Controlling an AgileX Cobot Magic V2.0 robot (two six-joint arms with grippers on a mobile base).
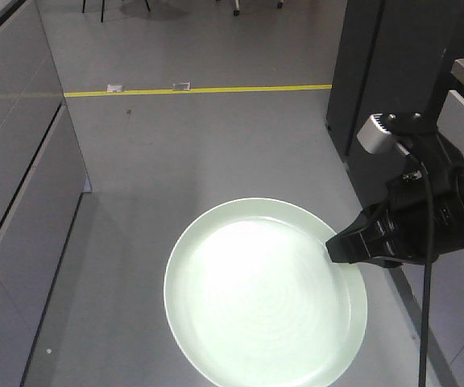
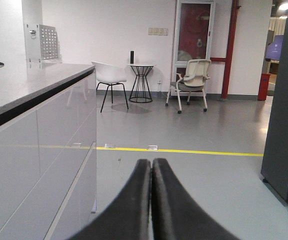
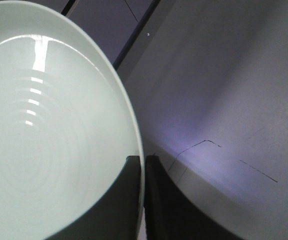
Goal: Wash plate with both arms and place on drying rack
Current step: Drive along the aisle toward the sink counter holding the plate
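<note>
Plate [image 1: 264, 294]: pale green, up in the air over the grey floor [image 1: 176, 145].
Right pincer [image 1: 334, 248]: clamped on the plate rim.
Left pincer [image 2: 151, 172]: closed tight, holding nothing.

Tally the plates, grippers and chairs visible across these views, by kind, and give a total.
Plates: 1, the plate, pale green
Grippers: 2, the right gripper clamped on the plate's rim and the left gripper closed on nothing
Chairs: 2, the white chair and the office chair
Total: 5
</note>
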